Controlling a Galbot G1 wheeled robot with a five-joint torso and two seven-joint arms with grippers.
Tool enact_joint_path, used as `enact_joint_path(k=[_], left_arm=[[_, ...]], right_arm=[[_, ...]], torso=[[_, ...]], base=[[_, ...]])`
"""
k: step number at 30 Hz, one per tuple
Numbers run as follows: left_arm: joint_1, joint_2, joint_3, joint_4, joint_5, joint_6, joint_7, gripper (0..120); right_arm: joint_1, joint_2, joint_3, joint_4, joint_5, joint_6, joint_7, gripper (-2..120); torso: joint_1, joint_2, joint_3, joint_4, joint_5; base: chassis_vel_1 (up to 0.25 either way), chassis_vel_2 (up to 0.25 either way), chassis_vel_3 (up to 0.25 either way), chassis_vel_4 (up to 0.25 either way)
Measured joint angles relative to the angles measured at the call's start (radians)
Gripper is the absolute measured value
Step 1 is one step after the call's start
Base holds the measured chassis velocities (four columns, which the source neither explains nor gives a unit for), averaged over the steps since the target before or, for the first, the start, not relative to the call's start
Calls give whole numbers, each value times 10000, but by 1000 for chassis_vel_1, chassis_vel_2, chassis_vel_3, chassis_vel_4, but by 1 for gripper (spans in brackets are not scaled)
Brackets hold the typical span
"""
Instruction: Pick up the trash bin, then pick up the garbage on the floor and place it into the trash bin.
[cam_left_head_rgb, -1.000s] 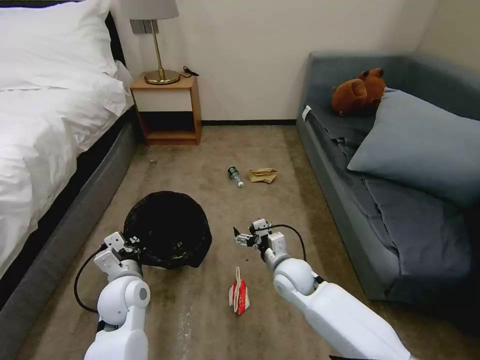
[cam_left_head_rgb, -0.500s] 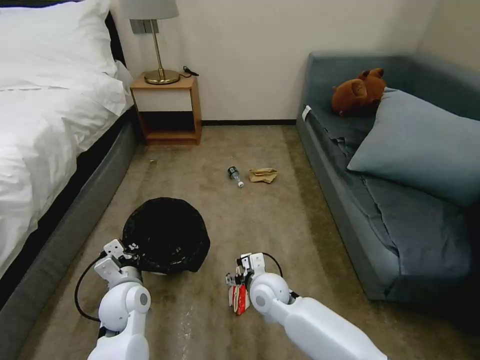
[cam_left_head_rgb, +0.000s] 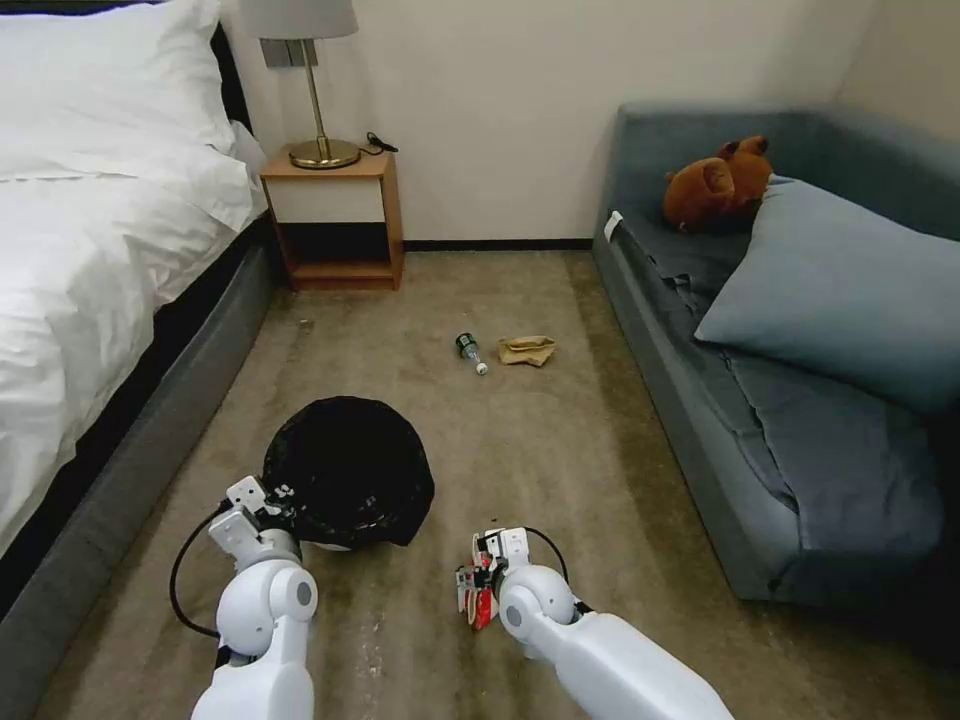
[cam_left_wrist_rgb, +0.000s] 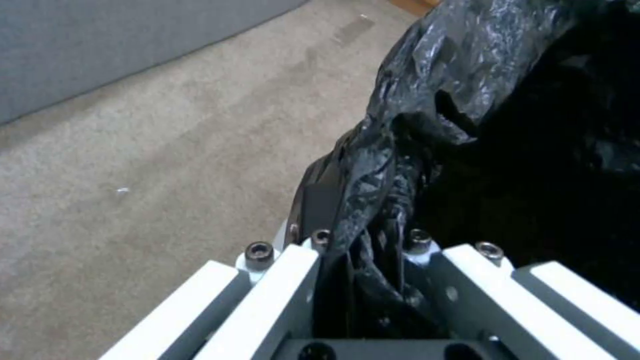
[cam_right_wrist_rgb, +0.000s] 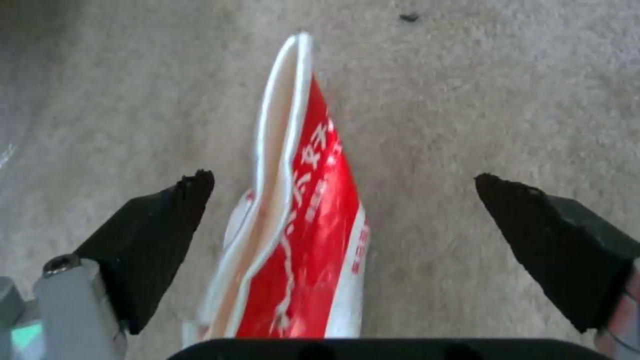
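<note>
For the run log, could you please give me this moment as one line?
left gripper: shut on bin rim | right gripper: open, straddling red packet on carpet | bottle, paper: on floor

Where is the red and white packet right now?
The red-and-white packet lies on the carpet near the robot, right of the trash bin, between the open fingers of the right end effector.

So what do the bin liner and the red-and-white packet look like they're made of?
Bin liner: thin black plastic film, probably, glossy and crinkled where the left gripper pinches it. Red-and-white packet: looks like printed glossy plastic or foil, between the right gripper's open fingers.
</note>
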Motion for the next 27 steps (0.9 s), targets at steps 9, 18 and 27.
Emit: enact_joint_path(k=[9, 18, 27], left_arm=[[-12, -51, 93, -1, 130, 4, -7, 2], [-75, -146, 239, 103, 239, 1, -16, 2], [-185, -111, 151, 296, 234, -41, -18, 2]], right_arm=[[-104, 491, 236, -1017, -799, 442, -499, 100], [-236, 655, 402, -1603, -1456, 951, -952, 90], [-358, 693, 509, -1671, -1807, 1225, -1094, 58]], torso=[[0, 0, 0, 0, 1], [0, 0, 0, 1, 0], [0, 0, 0, 2, 1]], base=[[0, 0, 0, 0], [0, 0, 0, 0], [0, 0, 0, 0]])
